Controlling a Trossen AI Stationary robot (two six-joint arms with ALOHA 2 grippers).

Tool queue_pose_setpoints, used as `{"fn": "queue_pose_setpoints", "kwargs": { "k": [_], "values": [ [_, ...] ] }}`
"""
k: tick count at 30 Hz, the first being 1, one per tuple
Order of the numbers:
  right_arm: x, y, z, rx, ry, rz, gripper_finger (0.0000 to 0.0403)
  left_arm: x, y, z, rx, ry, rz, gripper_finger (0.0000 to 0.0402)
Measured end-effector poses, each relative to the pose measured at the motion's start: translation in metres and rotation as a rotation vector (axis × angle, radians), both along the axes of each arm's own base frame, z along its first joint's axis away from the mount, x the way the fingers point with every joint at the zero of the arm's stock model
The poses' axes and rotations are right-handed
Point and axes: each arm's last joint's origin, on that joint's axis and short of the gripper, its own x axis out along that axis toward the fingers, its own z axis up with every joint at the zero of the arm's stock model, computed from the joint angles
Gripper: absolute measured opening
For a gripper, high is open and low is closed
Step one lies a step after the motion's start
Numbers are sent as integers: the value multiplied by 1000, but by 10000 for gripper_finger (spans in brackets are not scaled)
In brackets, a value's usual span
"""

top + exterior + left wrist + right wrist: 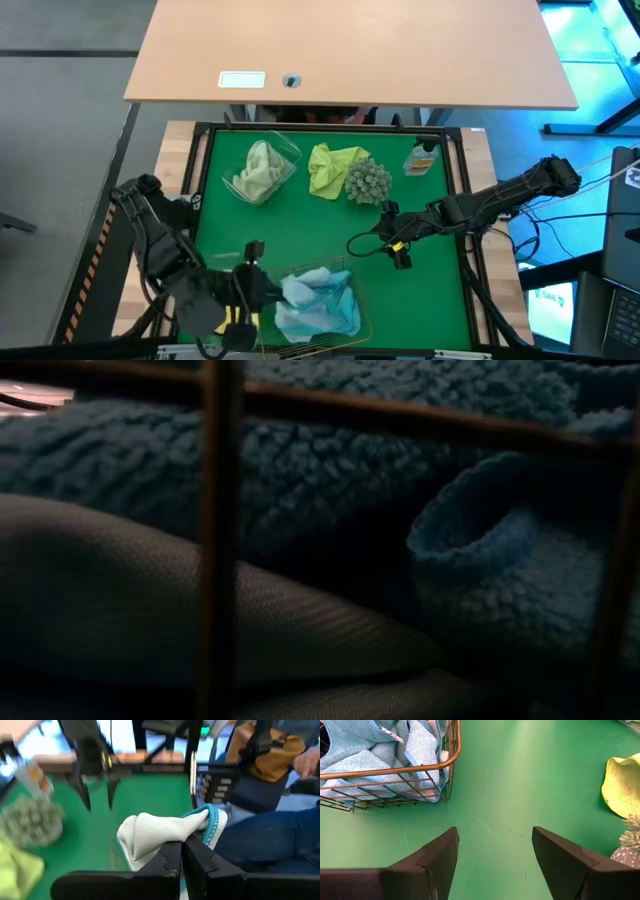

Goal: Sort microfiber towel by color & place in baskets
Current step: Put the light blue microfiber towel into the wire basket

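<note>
Carefully, I held my left gripper (181,854) clenched on a light blue towel (165,832) with a teal edge, at the near-left corner of the gold wire basket (362,318), where more blue towels (320,298) were already piled. In the left wrist view the cloth stood up from between my closed fingers like a folded bundle, but I judged that the grip was on a thin layer and not on a thick fold. My right gripper (495,852) hung with its fingers wide apart and nothing between them, above bare green mat (520,780), between the basket and the bright yellow towel (335,166). That yellow towel lay loose on the mat, not in any tub, just beside the spiky grey-green ball (367,180). The pale yellow-green towel (257,172) sat in a clear tub (288,150) at the far left of the mat. A small bottle (423,157) stood at the far right. For this step I thought the good way was to bring the blue cloth well over the middle of the basket before letting go, because near the rim it could drape over the wire and hang outside. I would open the fingers fully and lift straight up, so the soft pile would not catch on the pads. For the right arm, the yellow towel seemed the next thing, and I would approach it from the side away from the ball, so as not to push the ball.
</note>
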Motion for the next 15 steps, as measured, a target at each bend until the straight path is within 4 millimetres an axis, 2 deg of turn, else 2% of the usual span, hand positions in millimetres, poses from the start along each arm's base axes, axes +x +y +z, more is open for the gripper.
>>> {"fn": "queue_pose_setpoints", "kwargs": {
  "k": [4, 8, 15],
  "values": [
    [0, 0, 0, 0, 0, 0, 253, -2, -13, -18, -66, 100, -4, 0],
    [0, 0, 0, 0, -1, 0, 253, 3, -26, -47, -61, 175, 16, 0],
    [0, 0, 0, 1, -3, 0, 253, 14, -28, -99, -18, 260, 96, 0]
  ]
}}
